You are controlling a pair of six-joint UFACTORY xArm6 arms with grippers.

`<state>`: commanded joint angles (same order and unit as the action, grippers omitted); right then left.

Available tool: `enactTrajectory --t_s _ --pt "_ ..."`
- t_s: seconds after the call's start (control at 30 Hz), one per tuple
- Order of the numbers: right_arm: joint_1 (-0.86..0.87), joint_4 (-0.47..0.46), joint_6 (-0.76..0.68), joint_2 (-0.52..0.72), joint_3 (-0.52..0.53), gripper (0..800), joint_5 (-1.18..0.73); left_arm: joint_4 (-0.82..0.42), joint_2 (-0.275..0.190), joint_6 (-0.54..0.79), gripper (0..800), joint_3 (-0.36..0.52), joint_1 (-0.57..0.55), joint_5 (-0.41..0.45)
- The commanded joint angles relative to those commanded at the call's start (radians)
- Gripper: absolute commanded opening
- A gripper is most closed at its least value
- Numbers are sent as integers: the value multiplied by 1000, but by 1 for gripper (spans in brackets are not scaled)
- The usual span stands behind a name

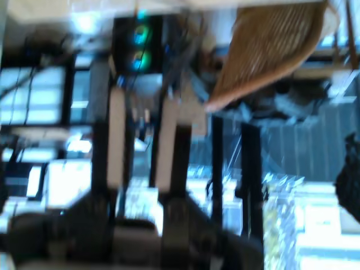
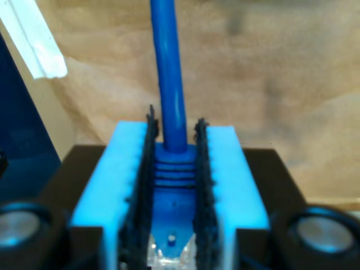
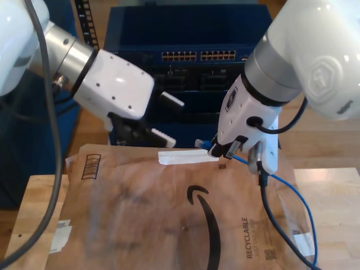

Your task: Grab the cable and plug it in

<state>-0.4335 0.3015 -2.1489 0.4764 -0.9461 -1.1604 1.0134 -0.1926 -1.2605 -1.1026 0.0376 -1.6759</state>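
Setting: lab or workshop bench with networking gear | evidence: dark blue rack unit (image 3: 185, 34) with rows of ethernet ports (image 3: 202, 55) | wooden tabletop (image 3: 332, 191) under flattened cardboard packaging (image 3: 169, 214) | two white robot arms working over it

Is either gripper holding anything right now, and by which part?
My second gripper holds the blue cable by the boot behind its clear plug. My first gripper looks empty.

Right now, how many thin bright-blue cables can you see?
1. The thin bright-blue cable has its plug end clamped in my second gripper, then trails over the brown cardboard toward the exterior view's lower right. Others may be hidden.
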Motion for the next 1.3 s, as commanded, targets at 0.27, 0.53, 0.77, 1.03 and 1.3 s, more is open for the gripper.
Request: enactTrajectory --t_s 0.27,0.53,0.77,1.03,1.3 --pt "23 91 48 0 -15 2 -2 9 -3 -2 800 9 20 -51" --pt "52 130 61 0 -40 2 -23 9 -6 2 800 11 23 -71" --pt "49 153 75 -2 -63 2 -32 9 -6 2 798 11 23 -71" --pt "46 161 75 -6 -78 2 -32 9 -6 3 660 12 23 -115" --pt "48 161 77 -5 -72 2 -32 9 -6 2 499 12 29 -112"
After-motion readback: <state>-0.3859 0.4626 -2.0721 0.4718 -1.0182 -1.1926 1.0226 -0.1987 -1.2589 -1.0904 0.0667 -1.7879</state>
